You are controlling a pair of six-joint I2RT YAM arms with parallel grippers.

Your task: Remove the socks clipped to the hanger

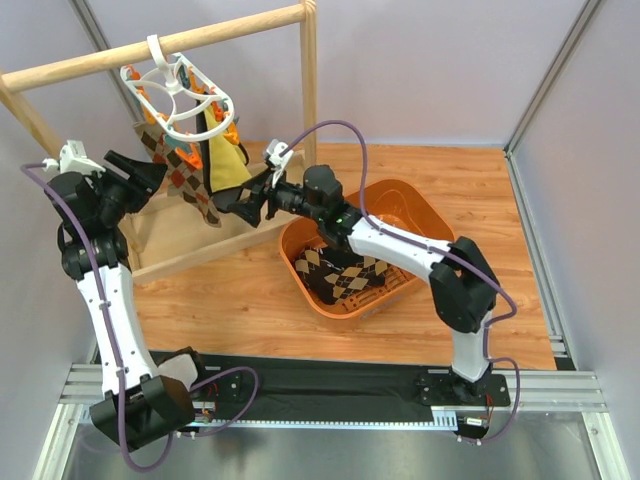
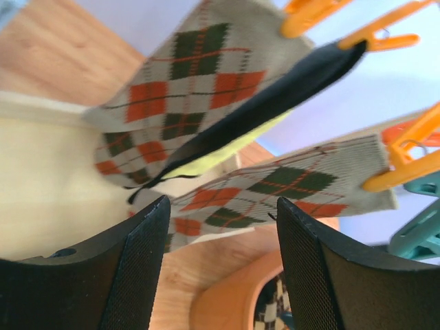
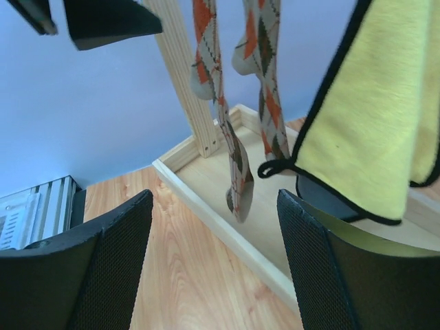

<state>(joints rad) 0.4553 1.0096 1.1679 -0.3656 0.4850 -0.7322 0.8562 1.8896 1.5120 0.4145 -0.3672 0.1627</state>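
Flanking socks (image 1: 186, 176): left tool (image 2: 220, 207), right tool (image 3: 214, 199)

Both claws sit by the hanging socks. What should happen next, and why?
Probably the left gripper should ease forward and close on the lower argyle sock: its jaws stand open with that sock just ahead, pinned by an orange clip.
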